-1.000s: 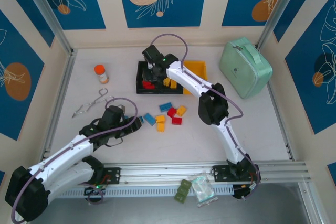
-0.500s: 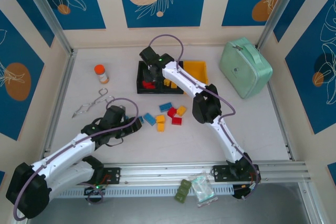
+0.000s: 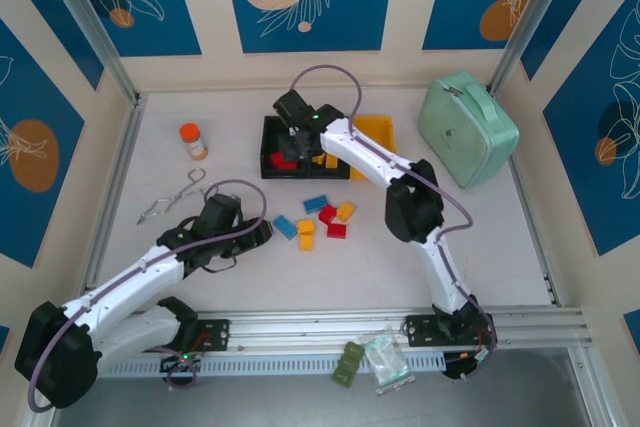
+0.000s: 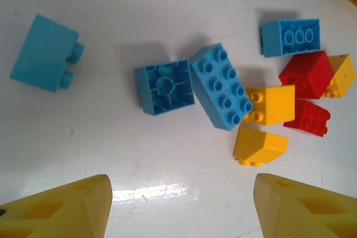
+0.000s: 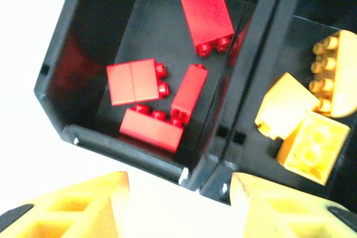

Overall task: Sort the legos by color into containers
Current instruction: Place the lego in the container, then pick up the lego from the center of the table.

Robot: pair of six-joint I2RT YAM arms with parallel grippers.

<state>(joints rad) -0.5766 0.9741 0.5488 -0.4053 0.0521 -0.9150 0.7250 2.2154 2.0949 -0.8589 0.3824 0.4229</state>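
Legos (image 4: 220, 86) lie loose at the centre of the table (image 3: 480, 247), a scatter of blue, yellow and red pieces. The containers (image 3: 290, 175) stand in a row at twelve o'clock from them. Over the left black bin (image 5: 61, 54), the right gripper (image 5: 178, 189) has just parted its yellow fingers further. Narrower a second ago, they now stand moderately apart with nothing between them. Below, four red bricks (image 5: 134, 82) rest on the bin floor, and yellow bricks (image 5: 284, 112) lie in the neighbouring black bin at three o'clock. The likely reading is that a red piece has been released among its own colour, one more delivery done.

The left gripper (image 4: 181, 193) has not stirred in that time. Its jaws hang wide and empty above the pile, with blue bricks (image 4: 164, 86) at its twelve o'clock and yellow and red ones toward two o'clock. At least nine pieces await sorting there, and none of the blues is visibly binned yet. The yellow bin (image 3: 378, 130), at the row's three o'clock end, is partly hidden by the right arm (image 3: 410, 207), so its contents cannot be told. A mint-green case (image 3: 468, 127) sits at two o'clock of the table, and an orange-capped bottle (image 3: 192, 140) at ten.
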